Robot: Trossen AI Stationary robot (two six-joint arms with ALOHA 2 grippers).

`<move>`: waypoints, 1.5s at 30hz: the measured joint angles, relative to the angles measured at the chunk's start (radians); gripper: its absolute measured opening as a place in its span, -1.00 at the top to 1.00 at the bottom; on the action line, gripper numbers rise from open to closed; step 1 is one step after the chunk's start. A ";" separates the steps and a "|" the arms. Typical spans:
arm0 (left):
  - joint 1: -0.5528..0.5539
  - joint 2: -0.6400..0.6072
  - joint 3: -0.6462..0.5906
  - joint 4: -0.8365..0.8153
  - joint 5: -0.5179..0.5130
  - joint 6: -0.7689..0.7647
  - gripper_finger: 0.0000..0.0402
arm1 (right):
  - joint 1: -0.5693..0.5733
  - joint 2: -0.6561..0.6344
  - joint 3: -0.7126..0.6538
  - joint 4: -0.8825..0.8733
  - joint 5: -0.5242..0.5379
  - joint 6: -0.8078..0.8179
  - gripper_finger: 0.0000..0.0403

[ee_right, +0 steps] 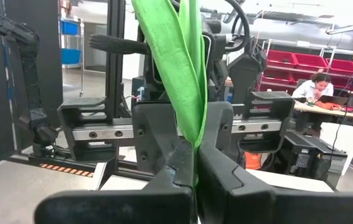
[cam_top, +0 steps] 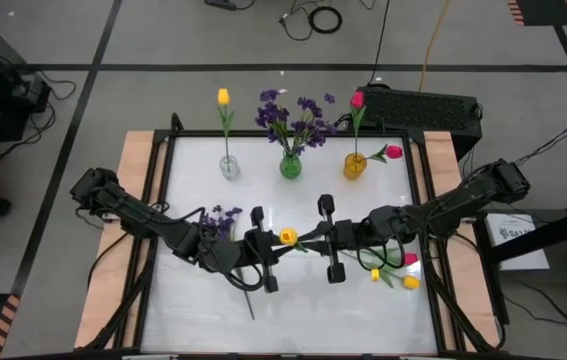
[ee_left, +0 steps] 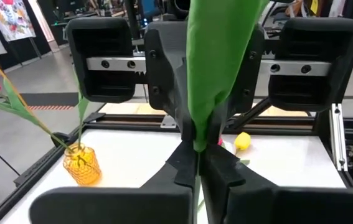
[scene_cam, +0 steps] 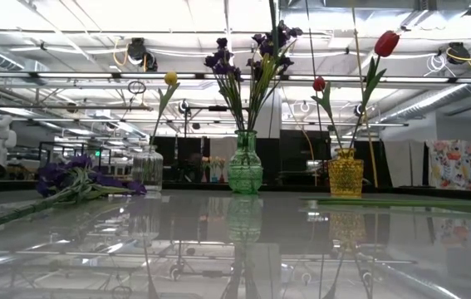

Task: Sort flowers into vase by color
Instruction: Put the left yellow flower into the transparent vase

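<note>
Yellow tulip (cam_top: 288, 236) hangs mid-table between both claws, its stem pinched by left gripper (cam_top: 260, 250) and right gripper (cam_top: 331, 240), fingers pressed together on green leaf.

Done: yellow in clear vase (cam_top: 228, 166), purple in green vase (cam_top: 291, 165), pink-red in amber vase (cam_top: 355, 165).

Left: purple bunch (cam_top: 221, 219) beside left gripper; loose buds (cam_top: 408, 270) beside right.

Both end effectors — left (cam_top: 263, 250), right (cam_top: 331, 240) — clamped, facing.
</note>
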 joint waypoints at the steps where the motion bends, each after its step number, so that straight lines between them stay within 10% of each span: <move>1: 0.000 0.000 0.000 -0.001 0.000 0.000 0.95 | 0.000 0.000 0.000 -0.001 0.001 0.000 1.00; 12: -0.016 -0.047 0.000 -0.119 -0.011 0.020 0.96 | 0.001 -0.071 0.001 -0.199 0.052 0.112 0.42; 19: -0.026 -0.164 0.000 -0.393 -0.223 -0.013 0.97 | 0.026 -0.205 0.001 -0.490 0.105 0.188 -0.02; 31: 0.229 -0.514 -0.011 -0.700 -0.263 -0.087 0.97 | 0.098 -0.229 0.001 -0.601 0.104 0.208 0.00; 45: 0.569 -0.752 -0.476 -0.214 0.139 0.201 0.98 | 0.098 -0.230 0.001 -0.606 0.105 0.160 0.03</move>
